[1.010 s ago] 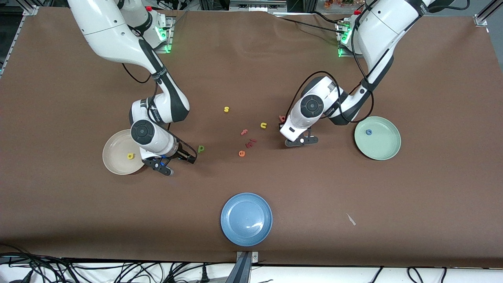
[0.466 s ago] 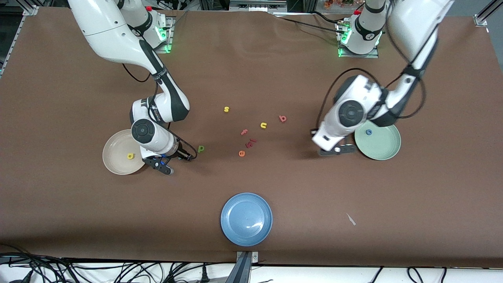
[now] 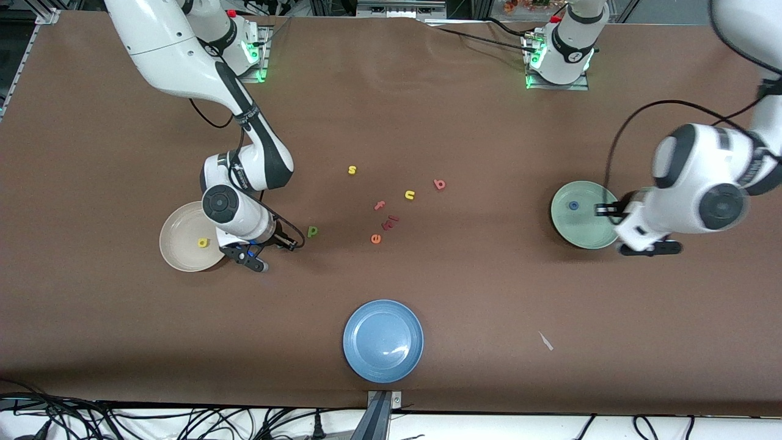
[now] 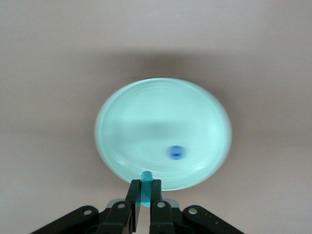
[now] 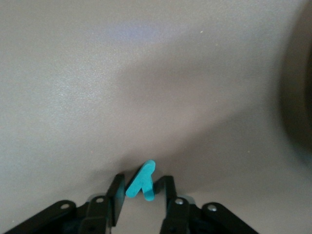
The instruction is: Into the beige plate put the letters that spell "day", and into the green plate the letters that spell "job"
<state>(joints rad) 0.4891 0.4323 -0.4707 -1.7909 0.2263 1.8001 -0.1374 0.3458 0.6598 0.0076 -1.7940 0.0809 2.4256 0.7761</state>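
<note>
Left claw (image 4: 142,201) pinches the teal j (image 4: 146,179) over the green plate (image 3: 565,229), near its edge; move inward before letting go. Right claw (image 5: 142,191), down by the beige plate (image 3: 177,244), is closing on the teal y (image 5: 142,181). A second ago its fingers were wide apart.

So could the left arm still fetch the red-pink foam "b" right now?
Probably not yet: the left pincer is shut on a teal foam letter beside the pale green plate. The "b" itself lies unobstructed.
</note>
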